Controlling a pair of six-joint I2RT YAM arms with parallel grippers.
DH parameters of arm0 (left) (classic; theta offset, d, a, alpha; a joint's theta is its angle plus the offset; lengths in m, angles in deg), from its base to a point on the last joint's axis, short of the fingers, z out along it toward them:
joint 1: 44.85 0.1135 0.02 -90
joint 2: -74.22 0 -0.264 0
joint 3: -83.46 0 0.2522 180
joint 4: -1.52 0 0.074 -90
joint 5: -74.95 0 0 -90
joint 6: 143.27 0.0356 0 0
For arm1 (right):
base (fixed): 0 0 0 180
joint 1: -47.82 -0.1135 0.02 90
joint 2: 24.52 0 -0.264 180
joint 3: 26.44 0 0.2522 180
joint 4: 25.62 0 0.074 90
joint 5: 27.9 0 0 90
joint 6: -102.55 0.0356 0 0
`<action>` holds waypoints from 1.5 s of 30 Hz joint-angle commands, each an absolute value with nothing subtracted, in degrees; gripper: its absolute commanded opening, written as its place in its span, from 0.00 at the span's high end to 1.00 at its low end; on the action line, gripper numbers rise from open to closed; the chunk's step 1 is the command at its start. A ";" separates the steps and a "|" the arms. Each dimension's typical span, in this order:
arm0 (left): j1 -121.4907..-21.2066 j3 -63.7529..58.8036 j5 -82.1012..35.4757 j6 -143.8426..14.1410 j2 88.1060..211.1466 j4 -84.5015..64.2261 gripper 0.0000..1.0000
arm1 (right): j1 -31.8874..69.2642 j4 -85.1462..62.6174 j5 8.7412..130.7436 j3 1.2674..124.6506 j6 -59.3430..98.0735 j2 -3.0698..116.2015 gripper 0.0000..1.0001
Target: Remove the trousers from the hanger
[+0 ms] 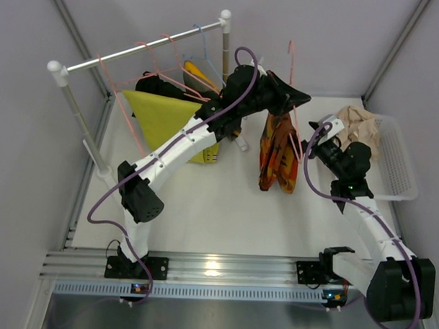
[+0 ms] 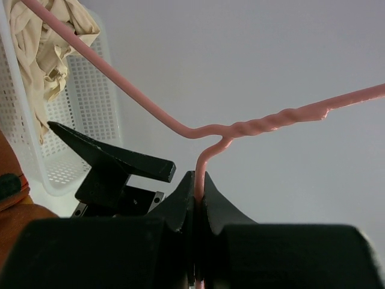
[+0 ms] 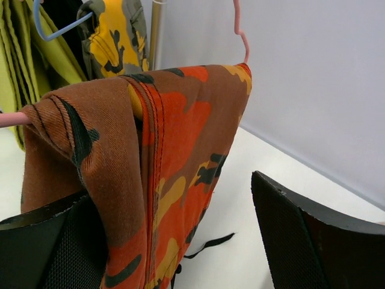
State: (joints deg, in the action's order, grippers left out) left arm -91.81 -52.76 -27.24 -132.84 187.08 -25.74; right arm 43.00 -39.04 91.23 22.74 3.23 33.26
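The orange-red trousers (image 1: 277, 153) with a dark camouflage pattern hang folded over a pink wire hanger (image 1: 289, 59) above the table. My left gripper (image 1: 294, 98) is shut on the hanger's wire just below its twisted neck (image 2: 198, 180) and holds it up. My right gripper (image 1: 312, 141) is open beside the trousers. In the right wrist view the trousers (image 3: 174, 156) hang between its fingers (image 3: 313, 235), against the left one, with a gap to the right one. The pale beige trousers (image 1: 358, 122) lie crumpled in the white basket (image 1: 396, 167).
A clothes rack with a metal rail (image 1: 137, 52) stands at the back left. It carries several wire hangers, a yellow-green cloth (image 1: 163, 115), a black garment and a yellow camouflage one (image 3: 114, 36). The grey walls enclose the table.
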 commanded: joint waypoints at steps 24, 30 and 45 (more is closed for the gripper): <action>-94.68 -47.92 -33.51 -130.98 177.58 -13.56 1.00 | 42.53 -40.96 87.24 34.16 17.10 32.18 1.00; -93.10 -42.72 -32.46 -123.06 175.91 -17.86 1.00 | 45.61 -35.77 87.41 41.02 24.13 27.61 1.00; -90.73 -33.75 -39.22 -115.32 178.10 -24.62 1.00 | 50.36 -29.27 81.62 56.66 34.43 22.60 1.00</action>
